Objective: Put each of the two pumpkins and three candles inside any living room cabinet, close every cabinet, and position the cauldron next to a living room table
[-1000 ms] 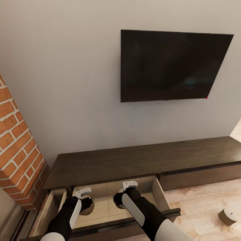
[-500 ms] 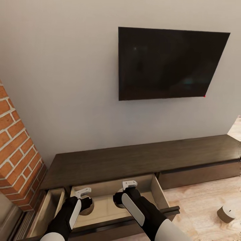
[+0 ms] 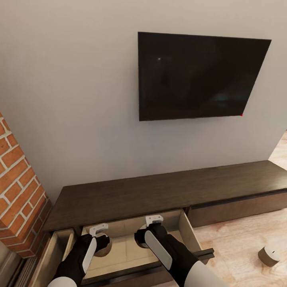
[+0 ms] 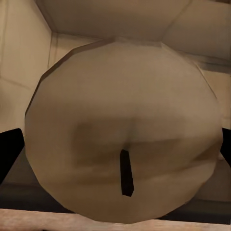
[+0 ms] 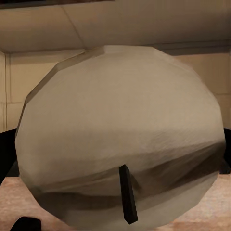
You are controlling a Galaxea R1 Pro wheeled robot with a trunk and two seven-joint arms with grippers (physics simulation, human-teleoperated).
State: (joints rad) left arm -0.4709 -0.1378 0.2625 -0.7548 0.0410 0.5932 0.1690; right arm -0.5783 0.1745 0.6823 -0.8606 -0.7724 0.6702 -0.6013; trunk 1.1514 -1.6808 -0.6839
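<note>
The long dark-brown cabinet (image 3: 167, 189) runs along the wall, and its middle drawer (image 3: 186, 231) is pulled out. Both my grippers hang over this open drawer. My left gripper (image 3: 101, 241) is shut on a tan candle (image 4: 120, 110), whose dark wick faces the left wrist camera. Another candle (image 5: 120, 106) sits in my right gripper (image 3: 142, 238), which is shut on it, with black fingers (image 5: 6, 154) at its sides. A third candle (image 3: 269, 255) lies on the wooden floor at the right. No pumpkins, table or cauldron are in view.
A second drawer (image 3: 54, 255) stands open at the far left, beside a brick column (image 3: 20, 187). A black TV (image 3: 199, 75) hangs on the wall above the cabinet. The drawer front (image 3: 231, 209) to the right is flush.
The whole picture has shifted a little, so the camera moved. Both arms hold their candles over the open drawer as before.
</note>
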